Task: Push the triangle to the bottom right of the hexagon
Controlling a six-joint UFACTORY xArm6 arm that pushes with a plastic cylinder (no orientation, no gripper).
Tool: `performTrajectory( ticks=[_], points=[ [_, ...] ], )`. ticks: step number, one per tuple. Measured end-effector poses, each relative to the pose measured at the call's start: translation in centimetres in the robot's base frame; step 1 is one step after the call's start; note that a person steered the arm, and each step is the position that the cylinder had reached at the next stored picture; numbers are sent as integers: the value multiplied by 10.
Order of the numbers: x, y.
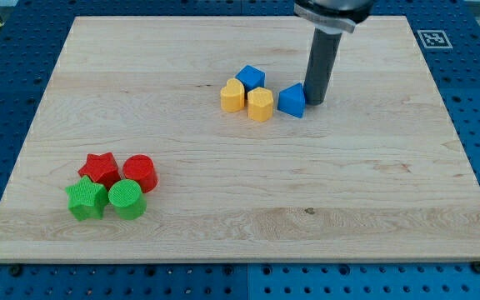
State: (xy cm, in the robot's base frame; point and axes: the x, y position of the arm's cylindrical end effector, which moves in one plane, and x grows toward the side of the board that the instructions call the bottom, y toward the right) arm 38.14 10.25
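- The wooden board (223, 208) fills most of the frame, a pale plank surface lying on a blue perforated table (473, 50) that shows along every edge.
- A small black-and-white marker tag (431, 37) lies on the blue table just off the board's upper right corner.
- The dark rod comes down from the top edge of the frame, right of centre, standing upright. It is a plain rod with nothing to open or close and it has hold of nothing; my tip (315, 102) rests on the board just to the right of the blue triangle, touching or all but touching that block's right side.
- The blue triangle (291, 101) lies in the upper middle of the frame, immediately right of the yellow hexagon and about level with it, the two close but not touching.
- The yellow hexagon (260, 104) stands at the lower middle of that cluster, with a second yellow block (233, 96), rounded in outline, just beside it on the left.
- A blue cube (250, 78) sits just above and between the two yellow blocks, towards the top of the frame.
- In the lower left of the frame, well apart from that cluster, four blocks are packed together: a red star (99, 169) at upper left, a red cylinder (139, 172) at upper right, a green star (86, 199) at lower left and a green cylinder (127, 199) at lower right.
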Motion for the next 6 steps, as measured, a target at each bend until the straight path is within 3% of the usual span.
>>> performTrajectory(
  ticks=[2, 4, 5, 6],
  points=[
    [-14, -29],
    [32, -33],
    [4, -32],
    [1, 8]
  ],
)
